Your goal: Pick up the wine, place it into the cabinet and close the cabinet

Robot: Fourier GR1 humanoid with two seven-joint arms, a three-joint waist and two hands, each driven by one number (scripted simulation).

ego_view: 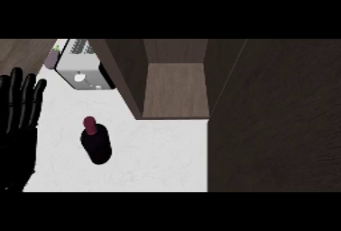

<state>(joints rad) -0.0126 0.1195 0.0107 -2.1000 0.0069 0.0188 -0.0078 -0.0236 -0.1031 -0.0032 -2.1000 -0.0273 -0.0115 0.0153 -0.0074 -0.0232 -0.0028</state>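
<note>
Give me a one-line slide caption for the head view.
Dark wine bottle with red cap stands on white counter before the open wooden cabinet; open black left hand rests at left.

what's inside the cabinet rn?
The open cabinet shows only a bare wooden shelf; the wine bottle stands outside on the counter. The door at the view's right hides anything behind it.
</note>
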